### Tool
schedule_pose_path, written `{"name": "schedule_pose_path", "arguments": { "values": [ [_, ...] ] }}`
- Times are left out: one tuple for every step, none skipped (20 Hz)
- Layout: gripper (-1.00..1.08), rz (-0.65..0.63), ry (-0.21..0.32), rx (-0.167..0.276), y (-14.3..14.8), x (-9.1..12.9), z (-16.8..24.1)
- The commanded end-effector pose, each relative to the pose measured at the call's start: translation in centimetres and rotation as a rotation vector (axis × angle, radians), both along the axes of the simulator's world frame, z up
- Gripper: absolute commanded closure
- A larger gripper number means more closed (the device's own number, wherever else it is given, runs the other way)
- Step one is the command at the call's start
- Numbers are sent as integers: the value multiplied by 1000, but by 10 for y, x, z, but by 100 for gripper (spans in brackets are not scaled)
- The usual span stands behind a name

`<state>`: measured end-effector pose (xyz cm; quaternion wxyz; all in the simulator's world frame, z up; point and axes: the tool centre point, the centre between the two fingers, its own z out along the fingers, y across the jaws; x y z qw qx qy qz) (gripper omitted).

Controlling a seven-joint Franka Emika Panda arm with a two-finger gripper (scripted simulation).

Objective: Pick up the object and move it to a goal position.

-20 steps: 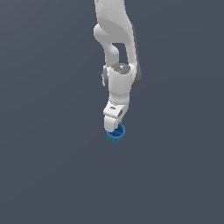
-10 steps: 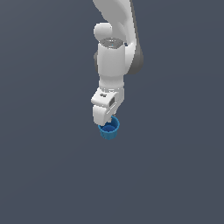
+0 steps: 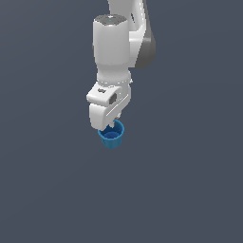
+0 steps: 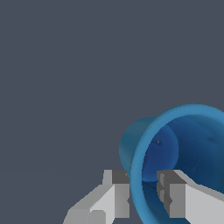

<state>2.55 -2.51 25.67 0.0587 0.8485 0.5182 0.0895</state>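
The small bright blue cup (image 3: 112, 135) hangs from my white gripper (image 3: 109, 127) in the exterior view, above the dark grey floor. In the wrist view the cup (image 4: 175, 153) is close and large, its hollow inside facing the camera. My gripper (image 4: 143, 192) is shut on the cup's rim: one grey finger (image 4: 114, 192) is outside the wall, the other finger (image 4: 175, 197) is inside the cup. The cup's far side is hidden by the gripper in the exterior view.
The white arm (image 3: 118, 42) rises above the gripper to the exterior view's top edge. A plain dark grey floor (image 3: 190, 190) lies all around. No other object shows.
The arm with the cup has moved toward the exterior view's left and nearer the camera. The gripper stays shut on the cup's rim.
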Motion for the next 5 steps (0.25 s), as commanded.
{"name": "schedule_pose_path", "arguments": {
  "values": [
    [108,0,-2,-1,-3,3,8],
    [108,0,-2,-1,-3,3,9],
    [108,0,-2,-1,-4,4,10],
    [108,-1,-2,-2,-4,4,11],
    [108,-1,-2,-2,-4,4,11]
  ]
}}
